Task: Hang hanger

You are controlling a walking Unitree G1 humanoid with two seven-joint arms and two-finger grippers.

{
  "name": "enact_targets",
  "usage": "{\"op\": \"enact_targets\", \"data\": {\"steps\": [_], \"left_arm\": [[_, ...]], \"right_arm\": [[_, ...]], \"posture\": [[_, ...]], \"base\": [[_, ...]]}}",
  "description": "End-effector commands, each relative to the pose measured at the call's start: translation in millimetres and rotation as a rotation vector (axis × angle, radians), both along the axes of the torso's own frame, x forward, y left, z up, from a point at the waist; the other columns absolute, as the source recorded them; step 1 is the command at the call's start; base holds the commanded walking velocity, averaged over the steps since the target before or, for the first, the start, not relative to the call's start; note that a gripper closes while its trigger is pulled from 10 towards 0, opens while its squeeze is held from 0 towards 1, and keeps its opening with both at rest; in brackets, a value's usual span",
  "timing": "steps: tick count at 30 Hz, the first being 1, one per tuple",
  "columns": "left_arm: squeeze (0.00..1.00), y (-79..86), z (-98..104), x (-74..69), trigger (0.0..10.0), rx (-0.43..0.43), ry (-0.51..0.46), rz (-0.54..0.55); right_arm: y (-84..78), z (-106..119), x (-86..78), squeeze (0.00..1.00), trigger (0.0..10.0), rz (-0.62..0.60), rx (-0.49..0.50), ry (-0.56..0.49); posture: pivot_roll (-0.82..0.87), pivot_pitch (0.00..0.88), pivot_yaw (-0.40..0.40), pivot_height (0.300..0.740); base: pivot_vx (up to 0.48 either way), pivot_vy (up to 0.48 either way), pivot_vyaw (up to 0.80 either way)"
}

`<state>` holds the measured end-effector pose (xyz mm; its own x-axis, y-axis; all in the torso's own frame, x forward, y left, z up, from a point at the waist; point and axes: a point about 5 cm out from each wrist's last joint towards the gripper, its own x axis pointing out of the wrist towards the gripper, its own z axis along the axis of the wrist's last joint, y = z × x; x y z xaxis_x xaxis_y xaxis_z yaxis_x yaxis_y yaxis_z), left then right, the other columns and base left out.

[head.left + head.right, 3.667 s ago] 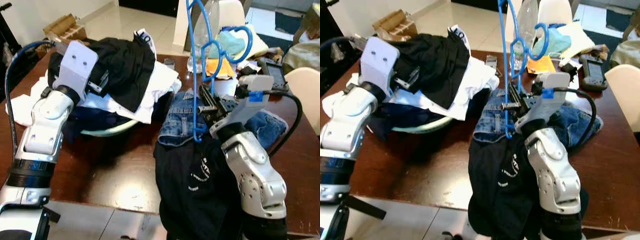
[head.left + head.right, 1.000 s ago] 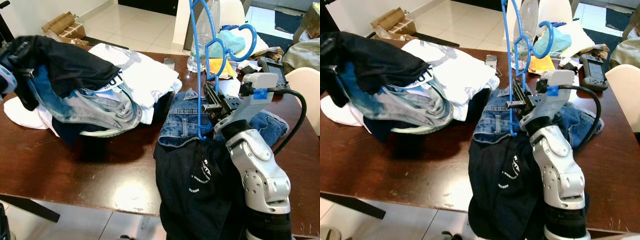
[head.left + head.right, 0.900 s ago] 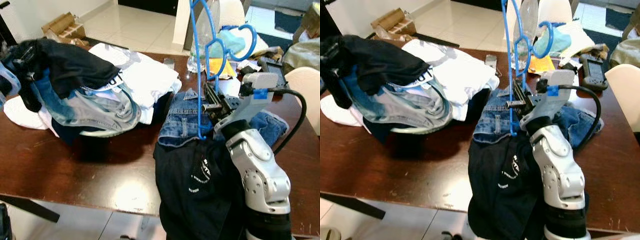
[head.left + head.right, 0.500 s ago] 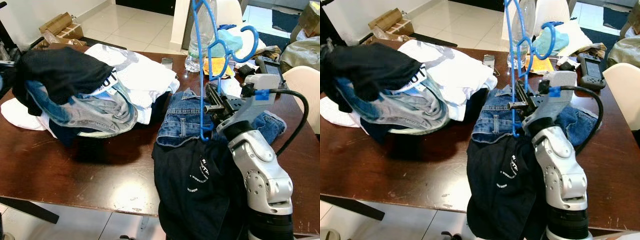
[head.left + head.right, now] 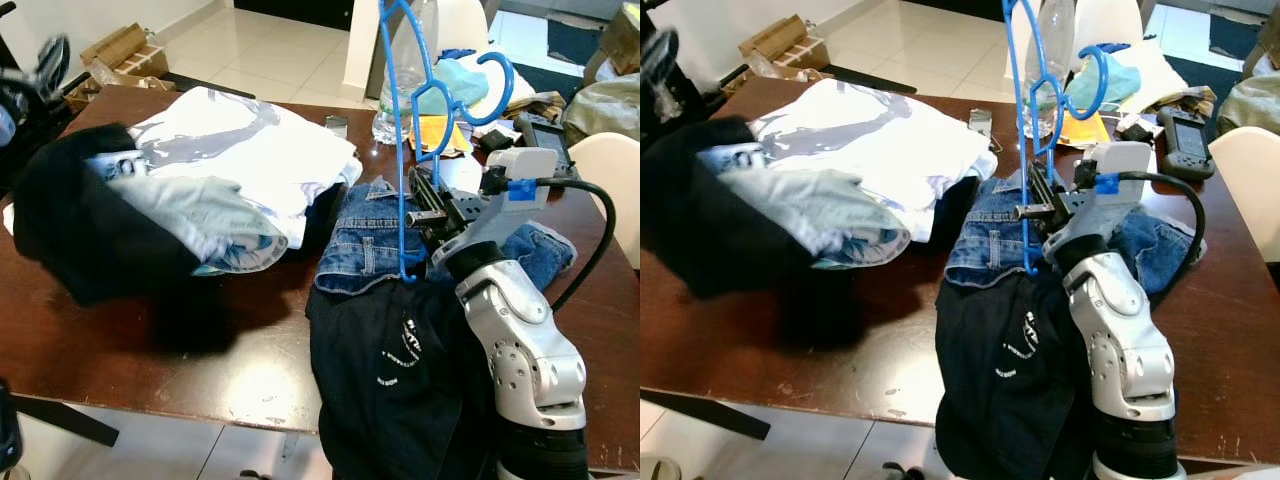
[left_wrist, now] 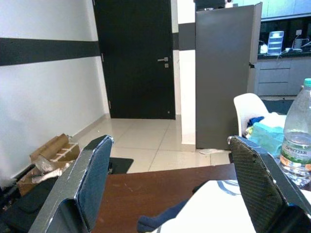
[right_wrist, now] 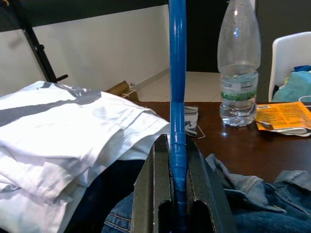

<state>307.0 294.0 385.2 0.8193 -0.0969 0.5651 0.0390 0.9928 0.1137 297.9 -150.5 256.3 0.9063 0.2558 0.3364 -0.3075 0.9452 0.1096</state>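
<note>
My right gripper (image 5: 415, 213) is shut on the lower bar of a blue plastic hanger (image 5: 398, 120) and holds it upright above the table, its hook (image 5: 492, 82) pointing right. In the right wrist view the hanger's bar (image 7: 177, 73) is clamped between the fingers (image 7: 204, 184). Below it lie blue jeans (image 5: 365, 235) and a black T-shirt (image 5: 390, 370) that hangs over the table's front edge. My left gripper (image 6: 170, 145) is open and holds nothing, high at the table's left end. A black garment (image 5: 90, 230) shows blurred at the left of the clothes pile.
The pile has a white shirt (image 5: 250, 140) and pale jeans (image 5: 215, 220) on the brown table (image 5: 230, 350). Behind the hanger stand a water bottle (image 5: 1055, 40), orange paper (image 5: 437, 130) and a teal cloth (image 5: 462, 85). A white chair (image 5: 612, 180) is at the right.
The black garment and pale jeans that my left gripper lifted have dropped lower at the left of the pile, uncovering the white shirt. The right gripper still holds the hanger in place.
</note>
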Motion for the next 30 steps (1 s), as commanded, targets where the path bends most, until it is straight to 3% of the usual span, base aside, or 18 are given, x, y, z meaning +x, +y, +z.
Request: {"op": "enact_targets", "data": {"steps": [1,2,3,4,5,6,8,10,14,16,19,20,22,26,30], "left_arm": [[0.0,-21.9,9.1,-7.2,10.0,-0.004,-0.039,-0.183],[0.0,-21.9,9.1,-7.2,10.0,-0.004,-0.039,-0.183],[0.0,-58.2,-1.8,-15.1,10.0,0.124,0.016,-0.414],[0.0,-87.9,-25.5,-22.7,10.0,0.276,0.129,-0.595],[0.0,-87.9,-25.5,-22.7,10.0,0.276,0.129,-0.595],[0.0,-107.0,-49.4,-29.6,10.0,0.396,0.234,-0.713],[0.0,-107.0,-49.4,-29.6,10.0,0.396,0.234,-0.713],[0.0,-118.4,-84.5,-36.1,10.0,0.532,0.397,-0.803],[0.0,-119.5,-92.3,-38.3,10.0,0.554,0.434,-0.83],[0.0,-121.9,-103.1,-49.8,10.0,0.588,0.509,-0.921],[0.0,-122.9,-106.8,-55.5,10.0,0.608,0.54,-0.958],[0.0,-123.2,-109.4,-64.5,10.0,0.633,0.591,-1.01],[0.0,-123.2,-109.4,-64.5,10.0,0.633,0.591,-1.01],[0.0,-118.7,-107.2,-84.7,10.0,0.716,0.7,-1.101],[0.0,-117.1,-108.5,-87.8,10.0,0.743,0.722,-1.107]], "right_arm": [[0.2,0.0,-1.9,0.0,10.0,0.006,-0.003,-0.002],[0.2,0.0,-1.9,0.0,10.0,0.006,-0.003,-0.002],[0.3,0.5,-1.3,0.0,10.0,0.005,-0.002,-0.003],[-0.2,0.8,-1.0,0.0,10.0,0.002,-0.003,-0.003],[-0.2,0.8,-1.0,0.0,10.0,0.002,-0.003,-0.003],[-0.8,1.0,-0.9,0.0,10.0,0.0,-0.004,-0.003],[-0.8,1.0,-0.9,0.0,10.0,0.0,-0.004,-0.003],[-3.0,1.0,-0.8,0.0,10.0,-0.007,-0.008,-0.002],[-3.8,0.9,-0.7,0.0,10.0,-0.01,-0.011,-0.001],[-5.3,0.7,-0.4,0.0,10.0,-0.012,-0.014,0.0],[-5.9,0.6,-0.1,0.0,10.0,-0.012,-0.017,0.001],[-6.9,0.1,0.5,0.0,10.0,-0.011,-0.025,0.005],[-6.9,0.1,0.5,0.0,10.0,-0.011,-0.025,0.005],[-7.6,-3.5,2.1,0.0,10.0,0.021,-0.072,0.028],[-7.6,-4.9,2.1,0.0,10.0,0.034,-0.089,0.033]], "posture": [[0.07,0.205,-0.016,0.74],[0.07,0.205,-0.016,0.74],[0.07,0.205,-0.013,0.74],[0.07,0.204,-0.013,0.74],[0.07,0.204,-0.013,0.74],[0.07,0.205,-0.012,0.74],[0.07,0.205,-0.012,0.74],[0.07,0.207,-0.012,0.74],[0.07,0.207,-0.012,0.74],[0.07,0.207,-0.01,0.74],[0.07,0.206,-0.01,0.74],[0.08,0.203,-0.01,0.74],[0.08,0.203,-0.01,0.74],[0.08,0.195,-0.011,0.74],[0.08,0.193,-0.011,0.74]], "base": [[0.0,0.0,0.0],[0.0,0.0,0.0],[0.0,0.0,0.0],[0.0,0.0,0.0],[0.0,0.0,0.0],[0.0,0.0,0.0],[0.0,0.0,0.0],[0.0,0.0,0.0],[0.0,0.0,0.0],[0.0,0.0,0.0],[0.0,0.0,0.0],[0.0,0.0,0.0],[0.0,0.0,0.0],[0.0,0.0,0.0],[0.0,0.0,0.0]]}}
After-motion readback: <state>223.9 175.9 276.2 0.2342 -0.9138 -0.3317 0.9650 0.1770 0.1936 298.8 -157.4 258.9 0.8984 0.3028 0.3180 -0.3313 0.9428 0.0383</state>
